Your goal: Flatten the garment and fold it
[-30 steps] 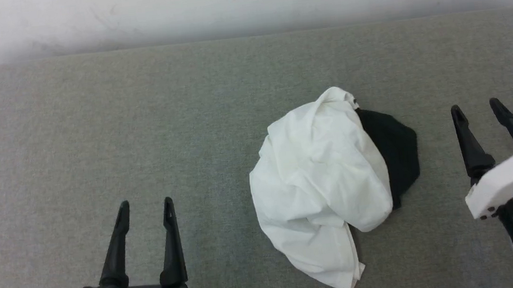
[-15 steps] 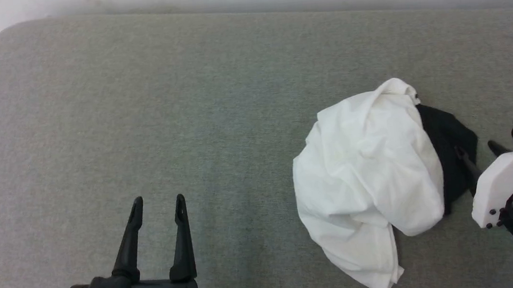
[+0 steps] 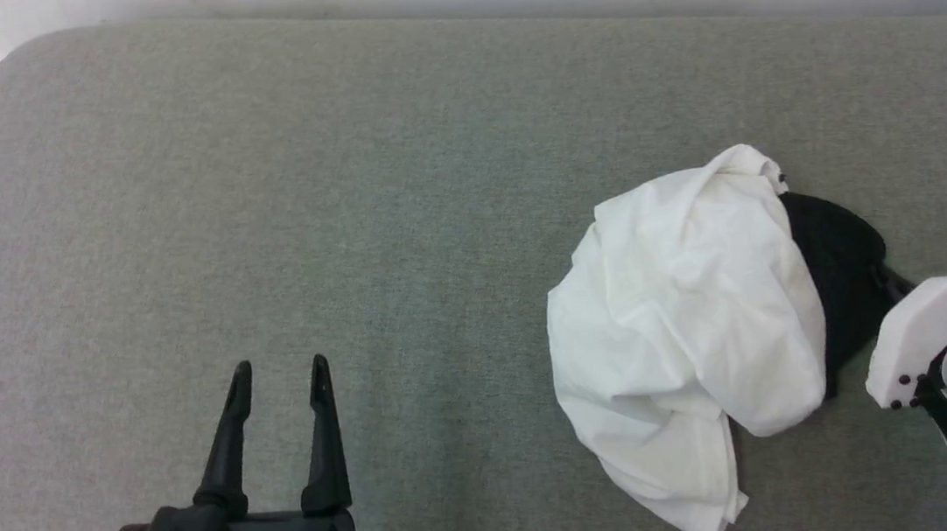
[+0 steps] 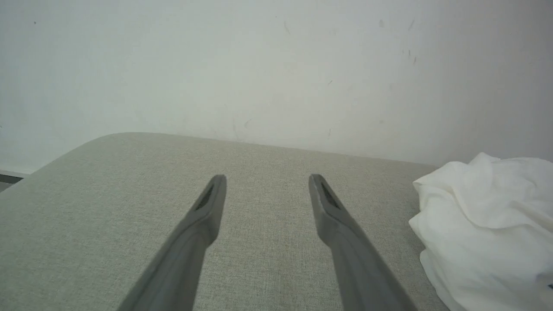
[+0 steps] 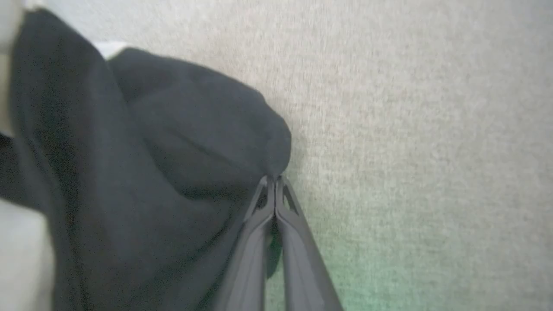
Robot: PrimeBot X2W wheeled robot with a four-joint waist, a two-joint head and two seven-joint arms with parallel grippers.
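**Garment [image 3: 681, 314] bunched at the right, its black edge nipped by the right gripper [image 5: 275, 179]**

The garment lies in a crumpled heap on the grey-green upholstered surface [image 3: 342, 182], right of centre in the head view. The cream-white cloth is mounded on top in loose folds and trails to a point toward the near edge. The black cloth [image 3: 840, 280] pokes out from under the heap's right side. No print or neckband can be made out in the folds.

The right gripper is at that black edge. In the right wrist view its two dark fingers are pressed together along their tips, with the rim of the black cloth caught between them and drawn to a small peak. In the head view the pale wrist housing covers most of this gripper.

The left gripper [image 3: 280, 367] sits at the lower left of the head view, well apart from the garment. Its fingers are spread wide with nothing between them, over bare upholstery. In the left wrist view the white heap shows at the right edge, and a pale wall [image 4: 259, 65] rises behind the surface's rounded corner.
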